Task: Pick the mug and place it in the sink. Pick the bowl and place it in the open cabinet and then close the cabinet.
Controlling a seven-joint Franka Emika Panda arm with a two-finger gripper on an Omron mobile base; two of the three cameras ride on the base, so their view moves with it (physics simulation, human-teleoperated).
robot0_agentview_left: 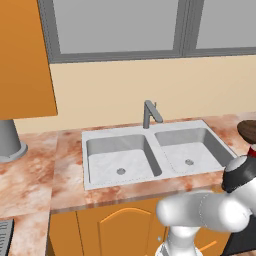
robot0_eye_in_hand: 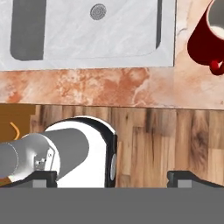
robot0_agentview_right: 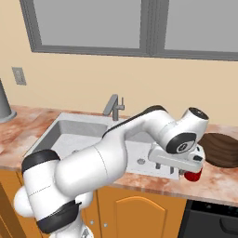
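The small red mug (robot0_eye_in_hand: 204, 38) stands on the marbled counter just right of the sink (robot0_agentview_left: 150, 131), its handle toward the counter's front edge. In the right base view the mug (robot0_agentview_right: 193, 175) peeks out below my hand. My gripper (robot0_agentview_right: 183, 168) hangs over the counter's front edge, a little left of the mug and above it. It is open, its dark fingertips (robot0_eye_in_hand: 187, 176) wide apart with nothing between them. The dark brown ribbed bowl (robot0_agentview_right: 224, 148) sits on the counter behind and to the right of the mug. An orange panel of the wall cabinet (robot0_agentview_left: 25, 55) hangs at the upper left.
An angular grey faucet (robot0_agentview_left: 150, 112) rises behind the double basin. A grey cylinder base (robot0_agentview_left: 10, 142) stands on the counter at the far left. Orange under-counter cabinets (robot0_agentview_left: 115, 230) run below the sink, and a dark appliance (robot0_agentview_right: 214, 218) sits under the counter at the right.
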